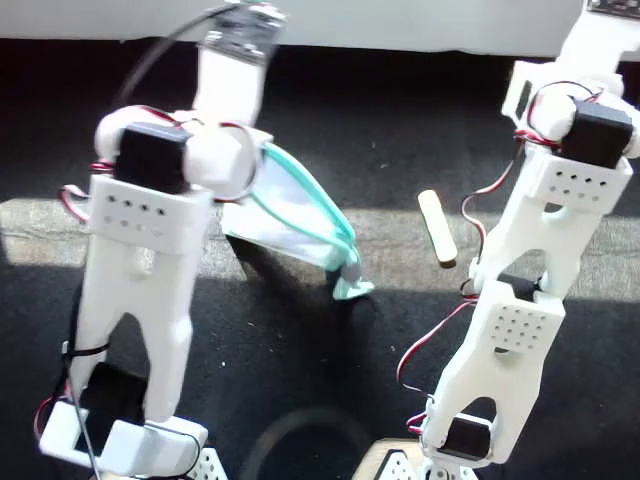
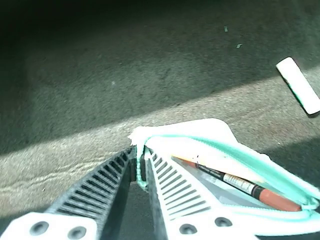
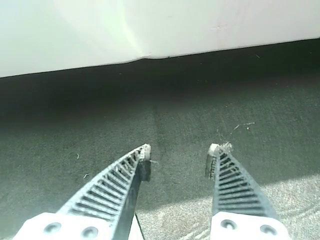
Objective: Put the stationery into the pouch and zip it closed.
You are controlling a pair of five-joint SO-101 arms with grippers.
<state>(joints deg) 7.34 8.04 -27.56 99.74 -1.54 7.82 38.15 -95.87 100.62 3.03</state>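
The left tool [image 2: 139,159] is clamped together on one end of the pouch [image 2: 200,131], pinching the white fabric and the teal zip edge between its ribbed fingers. In the high view the pouch [image 1: 295,215] hangs tilted from that grip. Its long axis runs diagonally from the held end down to the far corner, which hangs above the dark counter [image 1: 350,130] and points towards the right arm's side. The zip stands open along the pouch's length.

A pen [image 2: 235,184] with a black body and a red end lies inside the pouch, along its long axis, with the red end towards the corner away from the clamped end.

A white stick [image 1: 437,227] lies flat on the counter beside the pouch on the right arm's side, apart from it, and roughly parallel to the pouch's length. The left wrist view shows it [image 2: 298,85] beyond the pouch's open mouth.

The right tool [image 3: 179,152] has its fingers spread apart with nothing between them, well apart from the pouch, above bare counter.
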